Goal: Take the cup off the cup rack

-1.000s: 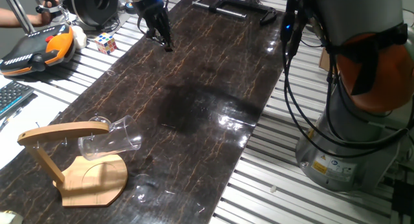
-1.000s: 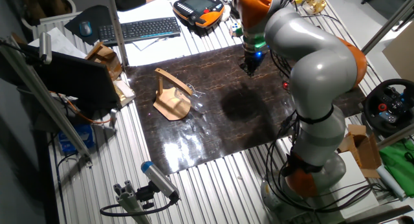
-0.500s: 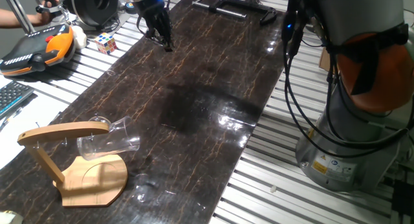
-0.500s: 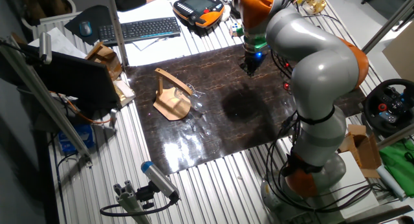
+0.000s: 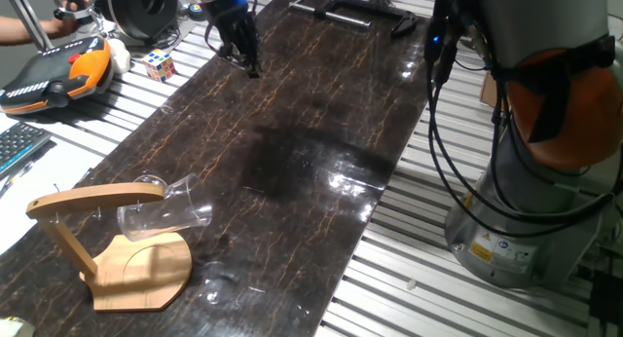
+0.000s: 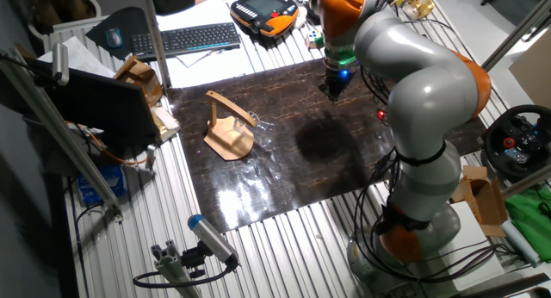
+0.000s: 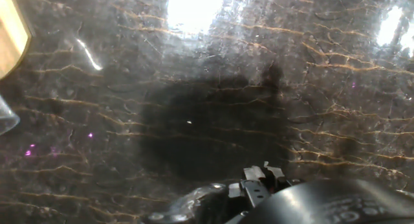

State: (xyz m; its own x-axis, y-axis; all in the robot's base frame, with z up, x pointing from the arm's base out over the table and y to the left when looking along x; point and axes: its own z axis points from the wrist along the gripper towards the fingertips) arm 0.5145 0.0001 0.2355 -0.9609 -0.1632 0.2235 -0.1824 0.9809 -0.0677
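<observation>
The cup [image 5: 164, 214] hangs on the rack [image 5: 115, 247]. It sits tipped on its side under the curved top arm, with its open end pointing right. It is clear glass, so its edges are hard to see against the dark table [image 5: 311, 132]. In the other fixed view the cup [image 6: 262, 131] is only a faint shine beside the rack [image 6: 228, 130].

The rack stands at the near left end of the table in one fixed view. Its flat base lies on the dark top and its post leans.

The gripper [image 5: 243, 56] is far away from the cup, at the far end of the table. It points down, well above the top. Its fingers look close together, but they are small and dark, so I cannot tell if they are spread or pressed together. In the other fixed view the gripper [image 6: 333, 91] is partly hidden by the arm [image 6: 413, 65].

The hand view shows mostly dark table with bright light spots. The rack [image 7: 10, 30] is cut off at the left edge, and a bit of the cup [image 7: 5, 117] peeks in below it. The fingers do not show clearly there.

A puzzle cube [image 5: 161, 63] sits on the left, off the dark top.
</observation>
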